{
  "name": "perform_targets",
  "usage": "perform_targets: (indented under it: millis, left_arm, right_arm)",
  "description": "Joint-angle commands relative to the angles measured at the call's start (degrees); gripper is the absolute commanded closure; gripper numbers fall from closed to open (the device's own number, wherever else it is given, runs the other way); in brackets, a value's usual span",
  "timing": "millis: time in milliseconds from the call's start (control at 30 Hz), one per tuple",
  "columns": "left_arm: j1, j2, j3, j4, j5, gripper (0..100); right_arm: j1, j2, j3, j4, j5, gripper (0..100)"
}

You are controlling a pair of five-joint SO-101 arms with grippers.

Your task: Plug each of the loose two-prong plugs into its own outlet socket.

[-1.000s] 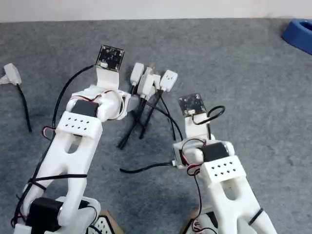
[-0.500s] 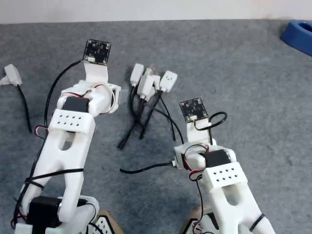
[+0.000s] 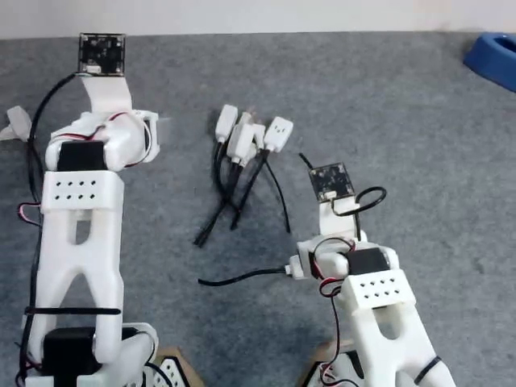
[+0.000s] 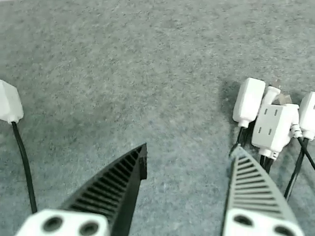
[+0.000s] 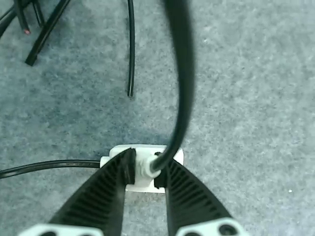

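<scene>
- The desk [image 3: 419, 161] has a grey, felt-like top. It probably gives some grip, so a light socket block should skid less when pushed on, though it may still need steadying.
- The bundle [image 3: 246, 137] of white plugs and socket blocks sits mid-desk between the arms, the pieces touching and their black cords crossing below. They look light, hard and smooth. The cords look stiff enough to drag a neighbour along, so it is best to take one by the flat sides of its body, not by the cord.
- A blue tray [image 3: 493, 56] sits at the far corner, well apart and not in the way.
- The left hand [image 4: 189, 150] is spread wide and grips nothing. It hangs over bare desk between the bundle [image 4: 268, 123] and the lone plug.
- The right hand [image 5: 145, 162] is closed on a plug [image 5: 147, 166] at its white collar, right over a white socket block [image 5: 142, 186]. Whether the prongs are fully home I cannot tell. The plug's looping cord [image 5: 179, 73] could spring and tug it sideways.
- The lone plug [image 4: 9, 101] lies by the far left edge, clear of the rest and easy to reach.
- A loose cord end [image 5: 130, 91] lies near the block, not touching it.
</scene>
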Motion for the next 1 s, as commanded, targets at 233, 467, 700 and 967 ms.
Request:
perform_targets:
  millis: [233, 467, 700, 967]
  left_arm:
    - [0.22, -1.36, -2.07, 0.35, 0.53, 73]
    - [0.22, -1.36, -2.07, 0.35, 0.53, 73]
    - [0.22, -1.36, -1.27, 0.35, 0.53, 73]
    - [0.48, -1.45, -0.66, 0.35, 0.53, 73]
  right_arm:
    - [-0.92, 0.84, -2.68, 13.41, 5.27, 99.2]
    - [-1.10, 1.27, -12.00, 22.55, 8.09, 99.2]
    - [-6.55, 1.36, -11.65, 21.58, 7.65, 99.2]
    - [-9.19, 6.81, -7.87, 14.99, 7.12, 99.2]
